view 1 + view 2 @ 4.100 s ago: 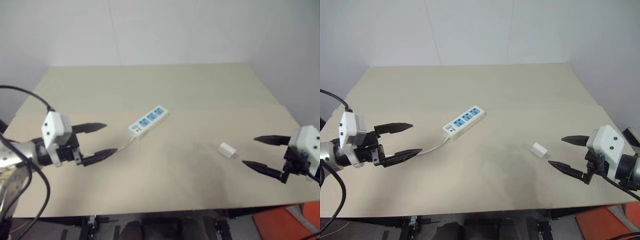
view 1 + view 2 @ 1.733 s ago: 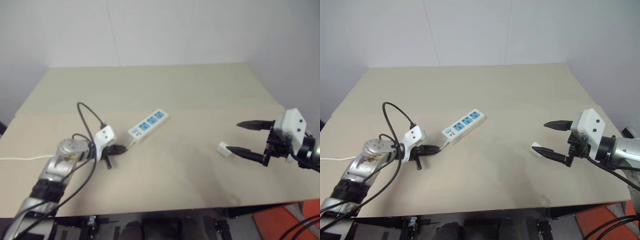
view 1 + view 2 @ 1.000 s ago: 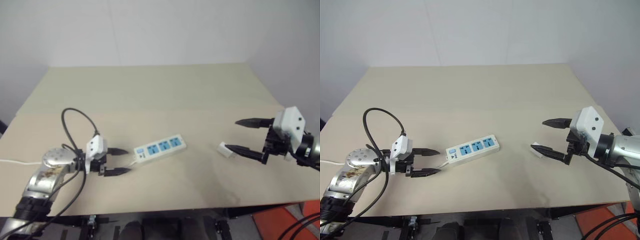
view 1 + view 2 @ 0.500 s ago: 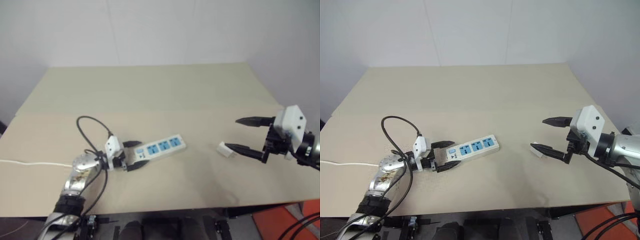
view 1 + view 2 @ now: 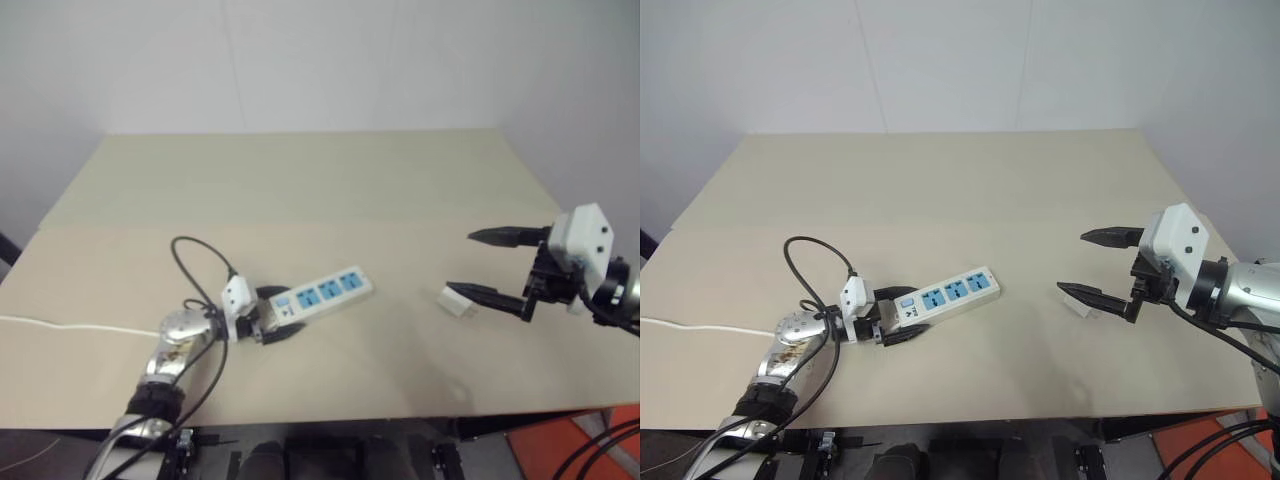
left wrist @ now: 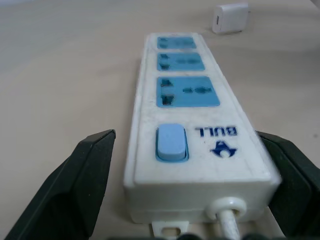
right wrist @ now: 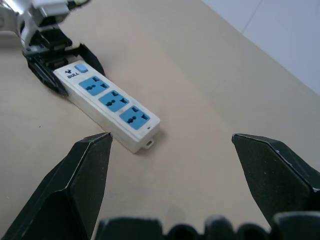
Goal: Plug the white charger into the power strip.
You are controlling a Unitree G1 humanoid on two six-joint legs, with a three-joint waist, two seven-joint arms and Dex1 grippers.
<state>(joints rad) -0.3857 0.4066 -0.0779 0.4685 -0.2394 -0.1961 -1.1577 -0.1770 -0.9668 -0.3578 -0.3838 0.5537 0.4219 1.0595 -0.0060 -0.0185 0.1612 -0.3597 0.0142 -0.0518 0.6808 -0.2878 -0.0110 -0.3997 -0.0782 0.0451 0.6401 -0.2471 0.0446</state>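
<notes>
The power strip [image 5: 322, 292] lies flat on the table, a white bar with three blue sockets and a blue switch [image 6: 171, 142] at its cord end. My left gripper [image 5: 898, 314] is open, low on the table, one finger on each side of that switch end; in the left wrist view a narrow gap shows beside one finger [image 6: 82, 187]. The white charger [image 5: 1077, 299] lies on the table to the right of the strip. My right gripper [image 5: 1072, 262] is open above the charger, its lower finger [image 5: 487, 296] crossing over it in the head views.
The strip's thin white cord [image 5: 70, 325] trails to the table's left edge. A black cable [image 5: 810, 255] loops over my left arm. The beige table [image 5: 330, 190] has bare room behind the strip. An orange object [image 5: 570, 450] sits below the table's front right corner.
My left gripper has slid right and lower until its open fingers straddle the strip's switch end. Before that, the strip had shifted nearer and turned. The right gripper has moved left over the charger.
</notes>
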